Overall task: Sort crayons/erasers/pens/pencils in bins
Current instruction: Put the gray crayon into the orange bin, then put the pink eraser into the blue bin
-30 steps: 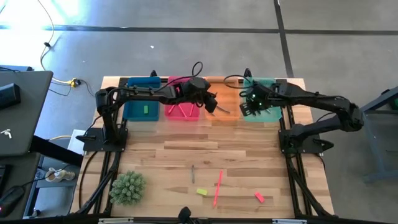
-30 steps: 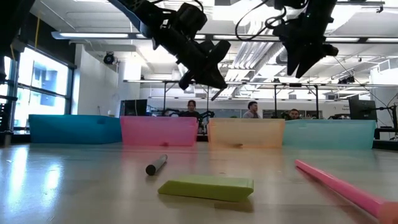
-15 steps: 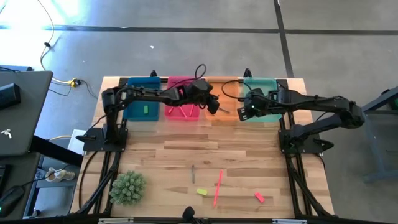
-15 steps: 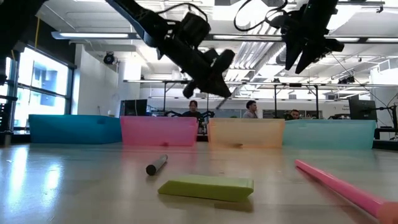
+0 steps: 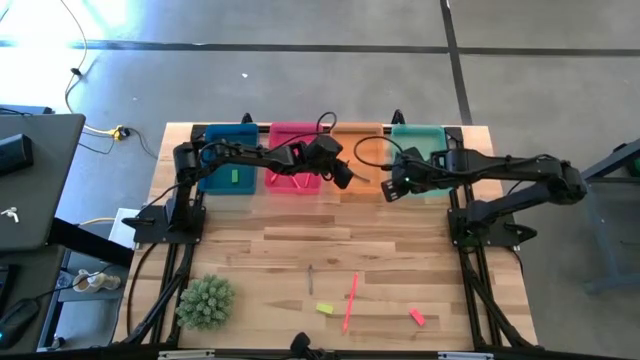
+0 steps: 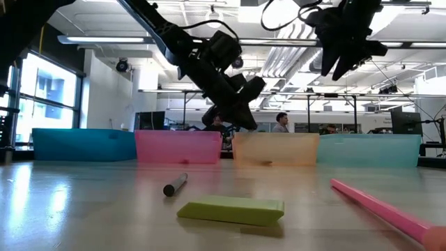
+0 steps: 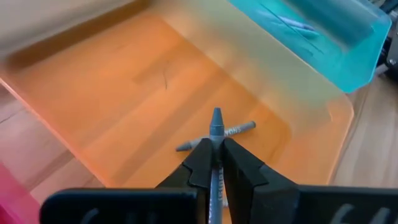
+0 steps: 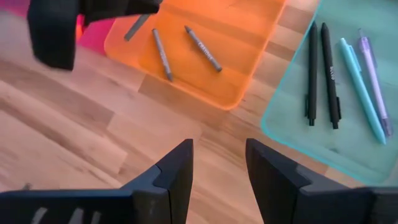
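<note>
Overhead, four bins sit in a row at 12 o'clock: blue (image 5: 230,172), pink (image 5: 296,140), orange (image 5: 366,150), teal (image 5: 418,134). Left gripper (image 5: 345,176) hangs over the orange bin; right gripper (image 5: 390,186) hangs beside it. Near 6 o'clock lie one yellow eraser (image 5: 324,309), one red eraser (image 5: 417,317), one pink pencil (image 5: 350,301).

Left wrist view: fingers clamp one grey crayon (image 7: 216,127); two more crayons lie below.

Right wrist view: right claw's fingers (image 8: 176,169) gape, empty; four pens (image 8: 345,81) in teal.
</note>
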Robot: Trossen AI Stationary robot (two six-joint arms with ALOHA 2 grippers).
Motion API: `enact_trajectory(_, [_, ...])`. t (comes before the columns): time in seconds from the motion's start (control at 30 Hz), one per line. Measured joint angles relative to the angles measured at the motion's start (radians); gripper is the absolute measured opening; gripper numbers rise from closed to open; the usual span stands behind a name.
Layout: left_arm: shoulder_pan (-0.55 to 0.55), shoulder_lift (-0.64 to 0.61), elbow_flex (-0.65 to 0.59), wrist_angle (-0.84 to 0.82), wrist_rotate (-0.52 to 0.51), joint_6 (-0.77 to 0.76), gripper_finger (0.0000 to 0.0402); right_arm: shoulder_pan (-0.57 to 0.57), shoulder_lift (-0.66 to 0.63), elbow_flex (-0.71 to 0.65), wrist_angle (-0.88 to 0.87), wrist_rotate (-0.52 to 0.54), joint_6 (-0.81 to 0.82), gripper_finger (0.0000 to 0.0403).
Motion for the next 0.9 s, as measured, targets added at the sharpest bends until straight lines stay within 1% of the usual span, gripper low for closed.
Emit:
enact_trajectory(0.13, [0.005, 0.000, 0.000, 0.003, 0.000, -0.009, 0.0034, 0.047, 0.000, 0.000, -0.002, -0.002, 0.007, 0.0140])
enact_trajectory(0.4, [0.009, -0.001, 0.000, 0.004, 0.006, -0.009, 0.0105, 0.137, 0.000, 0.000, -0.003, -0.021, 0.079, 0.0140])
enact_trajectory(0.47, [0.017, -0.010, 0.000, 0.001, 0.022, -0.009, 0.0120, 0.162, 0.000, 0.000, -0.005, -0.033, 0.098, 0.0140])
enact_trajectory(0.53, [0.031, -0.031, 0.000, 0.003, 0.060, 0.001, 0.0132, 0.187, 0.000, 0.000, -0.009, -0.049, 0.118, 0.0140])
enact_trajectory(0.67, [0.065, -0.089, 0.000, -0.002, 0.158, 0.056, 0.0142, 0.242, 0.000, 0.000, -0.010, -0.057, 0.145, 0.0140])
enact_trajectory(0.73, [0.079, -0.127, 0.000, -0.023, 0.191, 0.077, 0.0142, 0.267, 0.000, 0.000, -0.010, -0.057, 0.163, 0.0140])
enact_trajectory(0.9, [0.103, -0.238, 0.000, -0.133, 0.187, 0.157, 0.0138, 0.322, 0.000, 0.000, -0.011, -0.082, 0.206, 0.0140])
